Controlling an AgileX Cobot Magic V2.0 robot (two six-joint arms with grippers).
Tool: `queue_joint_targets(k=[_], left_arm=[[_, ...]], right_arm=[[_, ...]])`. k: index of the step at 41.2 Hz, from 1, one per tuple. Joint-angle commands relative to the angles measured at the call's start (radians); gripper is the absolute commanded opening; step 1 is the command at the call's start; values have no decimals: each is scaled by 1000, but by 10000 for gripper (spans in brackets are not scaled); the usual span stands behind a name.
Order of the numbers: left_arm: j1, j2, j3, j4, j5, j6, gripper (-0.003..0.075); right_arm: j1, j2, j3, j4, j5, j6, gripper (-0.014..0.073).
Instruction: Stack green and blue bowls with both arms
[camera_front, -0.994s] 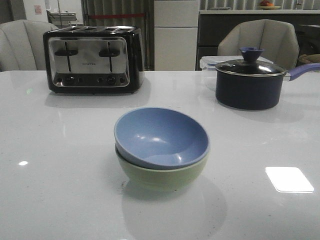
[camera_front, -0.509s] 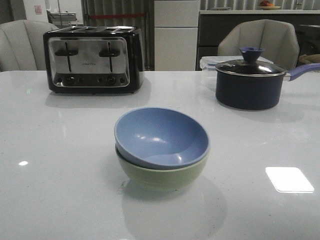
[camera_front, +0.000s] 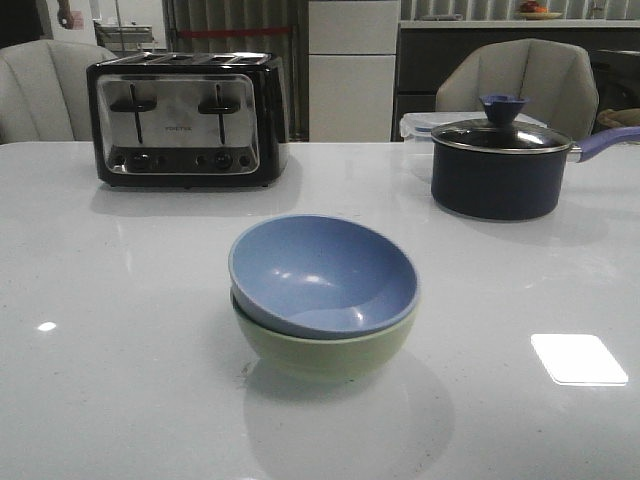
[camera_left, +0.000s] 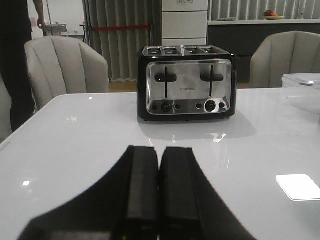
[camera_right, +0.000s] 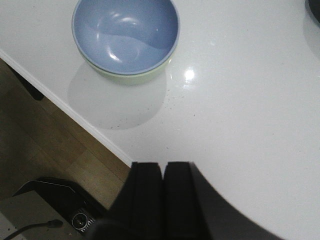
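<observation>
Across the last second nothing on the table has shifted: the blue bowl (camera_front: 322, 272) sits nested inside the green bowl (camera_front: 322, 345) exactly as it did a second ago, the pair resting near the front centre of the white table (camera_front: 120, 380), the blue rim tipped slightly up toward the left. By that look the stacking is done and what remains is only for the arms to stay clear. Neither arm shows in the front view. The right gripper (camera_right: 162, 200) hangs above the near table edge, well apart from the bowls, its two fingers pressed together and holding nothing. The left gripper (camera_left: 159, 195) is likewise closed and empty, held well above the table and pointing at the toaster (camera_front: 187, 118) at far left. At far right stands the dark saucepan (camera_front: 497, 165).
</observation>
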Motion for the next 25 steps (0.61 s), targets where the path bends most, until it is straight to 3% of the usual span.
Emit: queue_joint_targets(k=[1, 25], left_arm=[[5, -23, 5, 4, -96, -10, 94], [25, -23, 5, 56, -96, -95, 93]], right_arm=[[-2, -3, -27, -2, -63, -1, 28], [-2, -3, -27, -2, -63, -1, 28]])
